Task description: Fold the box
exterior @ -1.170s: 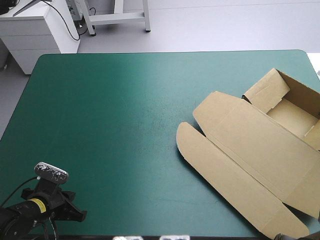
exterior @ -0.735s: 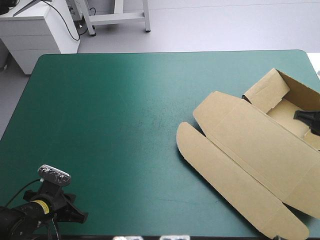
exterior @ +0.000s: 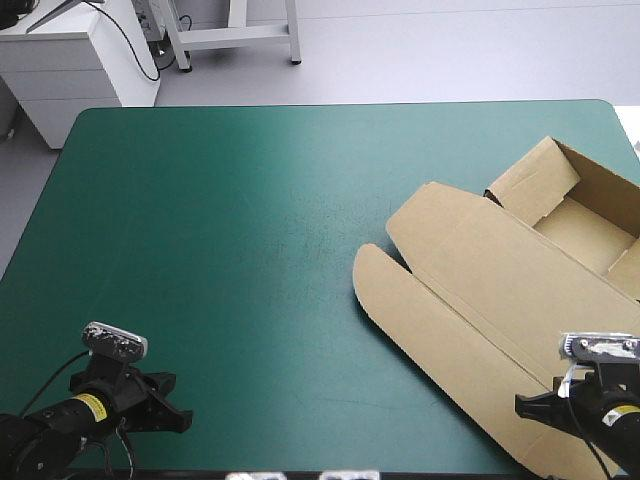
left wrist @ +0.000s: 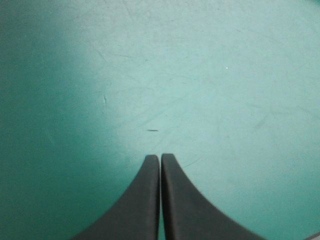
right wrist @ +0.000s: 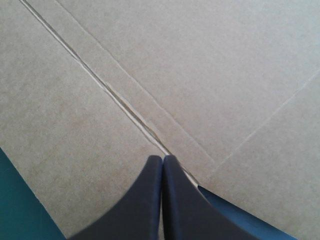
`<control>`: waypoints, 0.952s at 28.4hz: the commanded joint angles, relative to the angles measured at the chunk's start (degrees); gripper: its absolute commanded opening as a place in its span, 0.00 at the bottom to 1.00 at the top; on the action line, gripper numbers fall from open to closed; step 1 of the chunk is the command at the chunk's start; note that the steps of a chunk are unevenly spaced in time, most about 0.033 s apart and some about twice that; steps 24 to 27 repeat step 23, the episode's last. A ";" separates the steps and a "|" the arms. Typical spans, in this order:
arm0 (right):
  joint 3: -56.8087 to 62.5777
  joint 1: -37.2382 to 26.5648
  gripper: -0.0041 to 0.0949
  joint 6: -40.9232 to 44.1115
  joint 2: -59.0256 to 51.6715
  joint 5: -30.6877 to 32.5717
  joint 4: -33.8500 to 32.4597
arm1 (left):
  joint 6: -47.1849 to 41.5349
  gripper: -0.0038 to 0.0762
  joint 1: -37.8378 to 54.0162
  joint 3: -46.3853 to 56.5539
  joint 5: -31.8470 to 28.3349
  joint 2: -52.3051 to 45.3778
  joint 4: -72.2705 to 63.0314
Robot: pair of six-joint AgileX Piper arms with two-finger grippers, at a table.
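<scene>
the box (exterior: pixel 500 300) is lying at the right of the frame in the high view, on the teal-green cover (exterior: pixel 230 220), and is running off the right edge. its long axis is slanting from the upper left toward the lower right. the tray (exterior: pixel 585 235), with its walls raised and open upward, is sitting at the upper right. the lid (exterior: pixel 510 290) is lying flat beside it. the flap (exterior: pixel 440 340), with its rounded ends, is pointing toward the lower left, facing the middle of the table.

the right gripper (exterior: pixel 525 408) is hanging at the lower right of the frame, over the near end of the flap. in its wrist view the black fingers (right wrist: pixel 147 200) are pressing together into one pointed arch, closed on themselves. the tips are standing over a crease (right wrist: pixel 100 85) in the brown board, just beside the board's edge. whether they are touching the board is hard to tell.

the left gripper (exterior: pixel 172 405) is hanging at the lower left of the frame, well apart from the box. its fingers (left wrist: pixel 142 200) are meeting tip to tip over bare cover.
</scene>
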 commanded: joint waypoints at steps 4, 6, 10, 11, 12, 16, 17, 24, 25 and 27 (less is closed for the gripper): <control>4.10 0.16 0.02 -0.93 -6.76 -5.73 0.91 | -0.49 0.04 -0.07 -1.55 -2.84 0.39 -3.98; 4.22 0.16 0.02 -0.93 -7.48 -5.61 0.91 | -0.49 0.04 -0.07 -1.55 -2.84 0.39 -3.98; 4.22 0.16 0.02 -0.93 -7.63 -5.61 0.91 | -0.49 0.04 -0.07 -1.55 -2.84 0.39 -3.98; 4.22 0.16 0.02 -0.93 -7.63 -5.61 0.91 | -0.49 0.04 -0.07 -1.55 -2.84 0.39 -3.98; 4.31 0.16 0.02 -0.93 -7.63 -5.61 0.91 | -0.49 0.04 -0.07 -1.55 -2.84 0.39 -3.98; 4.31 0.16 0.02 -0.78 -7.63 -5.37 1.02 | -0.49 0.04 -0.07 -1.55 -2.84 0.39 -3.98; 4.54 0.16 0.02 0.01 -7.63 -5.28 1.15 | -0.49 0.04 -0.07 -1.55 -2.84 0.39 -3.98; 4.63 0.16 0.02 0.75 -7.63 -4.56 1.58 | -0.49 0.04 -0.07 -1.55 -2.84 0.39 -3.98; 4.63 0.16 0.02 0.75 -7.63 -4.56 1.58 | -0.49 0.04 -0.07 -1.55 -2.84 0.39 -3.98; 4.63 0.16 0.02 0.75 -7.63 -4.56 1.58 | -0.49 0.04 -0.07 -1.55 -2.84 0.39 -3.98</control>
